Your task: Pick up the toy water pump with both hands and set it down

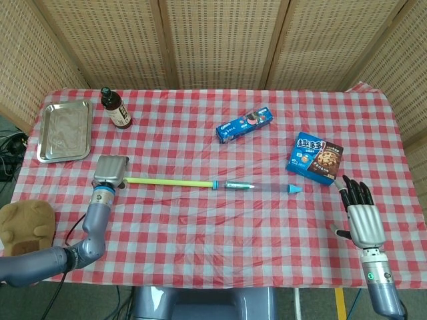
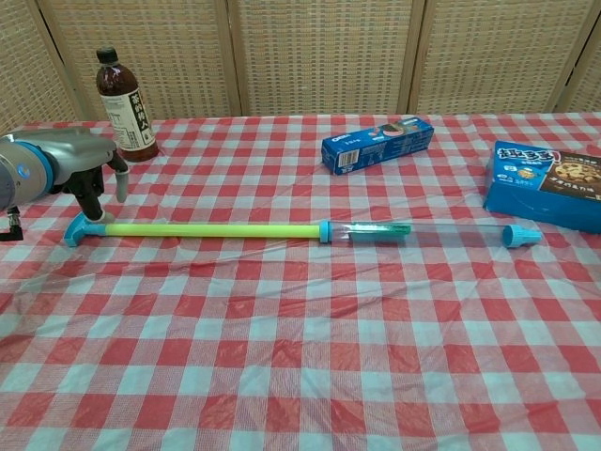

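Observation:
The toy water pump point(image 1: 173, 181) lies flat across the middle of the table: a blue T-handle point(image 2: 80, 228) at the left, a yellow-green rod point(image 2: 216, 229), then a clear tube ending in a blue cap point(image 2: 519, 235). My left hand point(image 1: 110, 170) sits directly over the T-handle and hides it in the head view. In the chest view the left hand point(image 2: 80, 164) points its fingers point(image 2: 120, 183) down around the handle, spread and not closed on it. My right hand point(image 1: 360, 217) is open with fingers spread at the table's front right, well clear of the cap point(image 1: 292, 190).
A dark bottle point(image 1: 115, 109) and a metal tray point(image 1: 65, 130) stand at the back left. A blue biscuit pack point(image 1: 245, 125) and a blue cookie box point(image 1: 314, 159) lie behind the pump's right half. A brown plush toy point(image 1: 23, 227) sits off the front-left edge.

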### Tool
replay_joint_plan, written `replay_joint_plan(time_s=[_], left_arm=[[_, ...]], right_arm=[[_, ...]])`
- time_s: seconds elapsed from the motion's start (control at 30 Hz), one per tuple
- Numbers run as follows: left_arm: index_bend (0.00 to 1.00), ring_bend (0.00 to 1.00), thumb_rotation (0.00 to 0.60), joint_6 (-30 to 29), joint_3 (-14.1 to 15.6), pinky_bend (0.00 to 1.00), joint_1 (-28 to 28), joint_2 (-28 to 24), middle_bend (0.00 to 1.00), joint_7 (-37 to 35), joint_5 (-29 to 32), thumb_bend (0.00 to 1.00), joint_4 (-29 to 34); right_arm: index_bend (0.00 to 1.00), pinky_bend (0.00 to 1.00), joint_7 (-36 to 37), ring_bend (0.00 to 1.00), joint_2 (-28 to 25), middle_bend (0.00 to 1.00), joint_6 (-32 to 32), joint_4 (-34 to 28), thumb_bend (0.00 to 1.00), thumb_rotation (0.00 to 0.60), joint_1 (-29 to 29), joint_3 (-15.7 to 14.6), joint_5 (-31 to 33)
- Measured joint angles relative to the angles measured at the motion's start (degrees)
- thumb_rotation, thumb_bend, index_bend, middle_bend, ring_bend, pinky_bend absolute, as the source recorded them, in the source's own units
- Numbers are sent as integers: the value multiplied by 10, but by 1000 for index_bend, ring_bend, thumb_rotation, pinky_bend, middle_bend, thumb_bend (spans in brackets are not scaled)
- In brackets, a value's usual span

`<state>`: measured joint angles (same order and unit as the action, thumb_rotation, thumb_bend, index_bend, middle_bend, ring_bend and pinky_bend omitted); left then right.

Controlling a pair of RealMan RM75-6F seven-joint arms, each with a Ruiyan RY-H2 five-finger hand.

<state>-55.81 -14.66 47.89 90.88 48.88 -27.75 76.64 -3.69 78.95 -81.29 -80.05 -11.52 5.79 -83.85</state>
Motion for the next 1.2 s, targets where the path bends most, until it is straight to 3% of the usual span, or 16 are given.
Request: replay_joint_plan(time_s=[0.47, 1.2], left_arm=[[491, 835, 600, 15, 13, 772, 25, 37, 914, -5, 9, 318, -42], [463, 835, 600, 44, 29, 772, 40, 54, 915, -5, 41, 319, -88]], right_arm=[[0, 0, 13, 0, -5, 0, -2, -1, 171, 600, 3, 4, 4], [0, 0, 16, 0, -1, 0, -2, 4, 171, 600, 3, 5, 4]])
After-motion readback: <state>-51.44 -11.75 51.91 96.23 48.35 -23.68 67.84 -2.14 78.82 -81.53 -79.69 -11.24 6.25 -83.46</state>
